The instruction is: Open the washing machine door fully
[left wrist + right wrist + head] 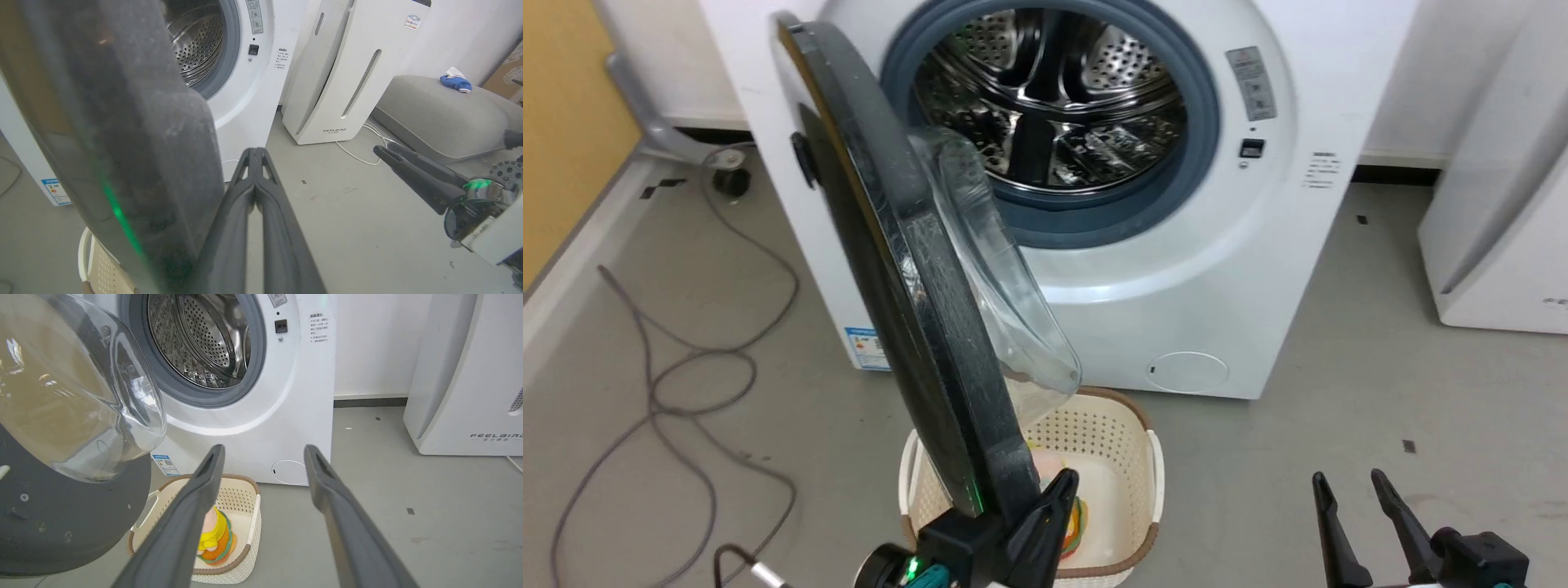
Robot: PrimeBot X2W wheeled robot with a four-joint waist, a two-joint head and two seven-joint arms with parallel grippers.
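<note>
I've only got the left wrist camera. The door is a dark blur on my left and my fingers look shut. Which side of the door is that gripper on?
Observer: On the head camera the left gripper looks to be against the lower rim of the door, on the side with the glass bowl.
Operator: Is the right gripper open? I see it side-on.
Observer: Yes. On its own wrist camera, the right gripper has its fingers wide apart, with nothing between them.
Operator: I can just see a basket corner. What's in it?
Observer: The basket sits on the floor below the door and holds a yellow, orange and green item.
</note>
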